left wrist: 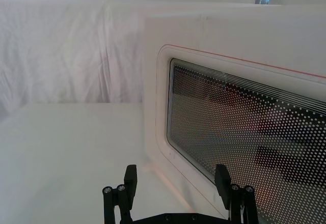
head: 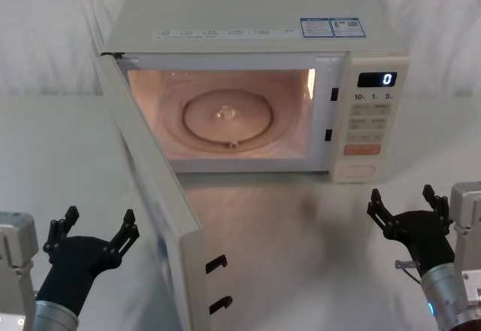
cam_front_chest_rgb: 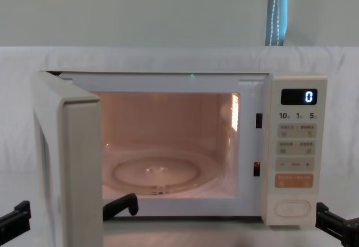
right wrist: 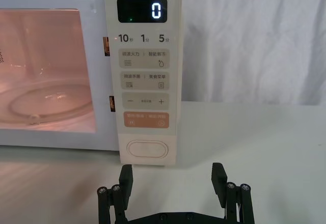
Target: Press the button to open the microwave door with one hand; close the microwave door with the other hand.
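The microwave door [head: 161, 203] stands swung wide open toward me, with the lit cavity behind it. Its dark window [left wrist: 244, 132] faces the left wrist camera. My left gripper [head: 100, 218] hangs open just left of the door's outer face, near its free edge and a little apart from it. The button [head: 358, 171] is the wide cream key at the bottom of the control panel, also seen close up as the button [right wrist: 146, 149]. In front of the panel, a short way back from the button, my right gripper [head: 402, 195] is open and holds nothing.
The display [right wrist: 156, 11] reads 0. An orange key [right wrist: 145, 120] sits just above the button. Two black latch hooks [head: 216, 263] stick out of the door's free edge. A glass turntable [head: 225, 116] lies in the cavity. White cloth covers the table and backdrop.
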